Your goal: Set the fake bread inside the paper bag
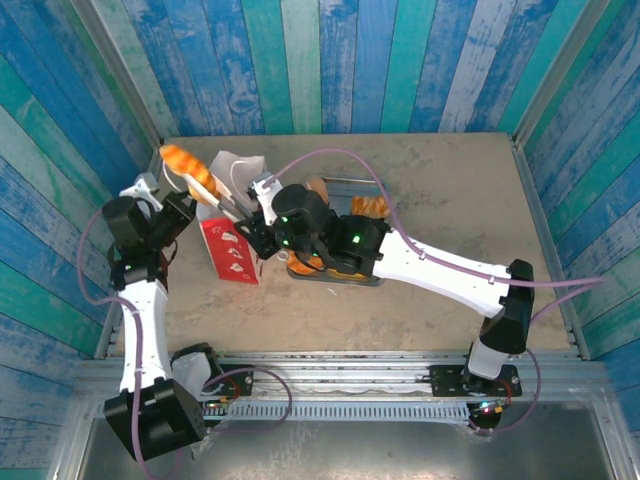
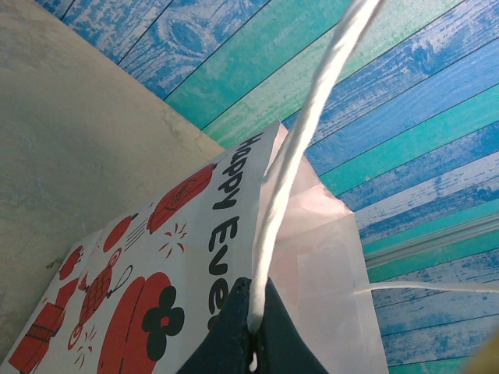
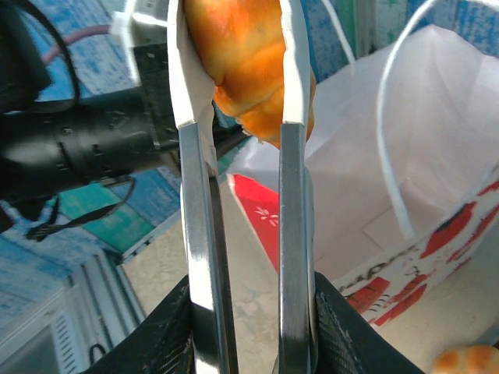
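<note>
One piece of the fake bread [image 3: 249, 70], a golden-brown croissant shape, is pinched between the tips of the metal tongs [image 3: 292, 234]. In the top view it hangs in the air just left of the mouth of the paper bag [image 1: 232, 235], beside the opening rather than over it, so it is not yet inside. The bag stands tilted on the tabletop [image 1: 450, 200], with its white cord handle [image 2: 296, 156] bowed in a loose loop. Other pastries [image 1: 368, 205] lie on the grey tray [image 1: 335, 280] under the right arm.

The step in hand looks like carrying the piece to the bag. To do it well, the tong tips should swing right until the bread is squarely above the opening. They should then dip between the handles before the squeeze is eased, so the piece drops in and does not catch the rim or a cord.

The right jaws are closed on the two arms of the tongs, pressing them nearly parallel around the bread. The left jaws are closed tight on the cord handle and touch nothing else.
</note>
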